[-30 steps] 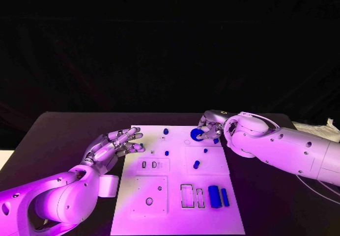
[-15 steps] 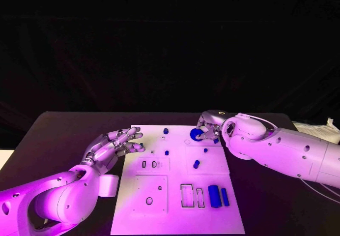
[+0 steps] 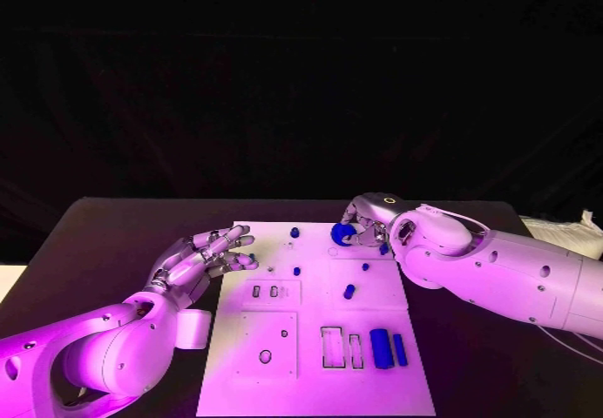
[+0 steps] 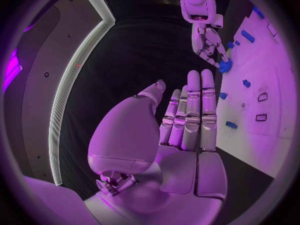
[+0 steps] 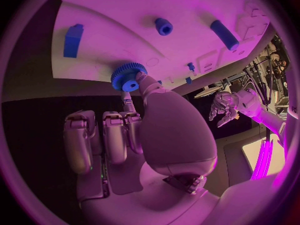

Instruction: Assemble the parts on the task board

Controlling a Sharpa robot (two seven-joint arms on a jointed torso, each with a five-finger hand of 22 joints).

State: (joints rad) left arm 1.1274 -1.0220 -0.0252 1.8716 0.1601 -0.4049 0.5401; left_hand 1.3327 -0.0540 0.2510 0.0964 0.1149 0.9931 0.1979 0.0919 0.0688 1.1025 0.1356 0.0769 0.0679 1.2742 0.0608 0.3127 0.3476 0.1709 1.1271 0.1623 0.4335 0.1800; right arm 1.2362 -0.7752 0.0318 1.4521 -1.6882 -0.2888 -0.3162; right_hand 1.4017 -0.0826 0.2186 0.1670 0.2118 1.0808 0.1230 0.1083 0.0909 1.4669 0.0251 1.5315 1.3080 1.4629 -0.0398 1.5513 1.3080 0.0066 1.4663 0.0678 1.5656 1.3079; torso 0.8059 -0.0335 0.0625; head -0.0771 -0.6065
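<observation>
I see my right hand [image 3: 367, 228] up at the far end of the task board [image 3: 315, 383]. It pinches a blue gear [image 3: 342, 233] between its thumb and a finger. In the right wrist view the gear [image 5: 127, 76] has little teeth all round and a hub in the middle, and it sits at the edge of the white board [image 5: 119, 20], over the black table [image 3: 113, 244]. I cannot tell if the gear touches the board.

My left hand [image 3: 201, 257] holds nothing. Its fingers [image 4: 195, 102] are straight and a little apart, and it floats just beside the left edge of the board.

On the board near me, two long blue blocks [image 3: 387, 348] lie side by side next to two slots. More small blue parts stand in the middle and far part of the board, like one small blue peg [image 3: 348, 292] and another blue peg [image 3: 294, 232] close to the gear.
</observation>
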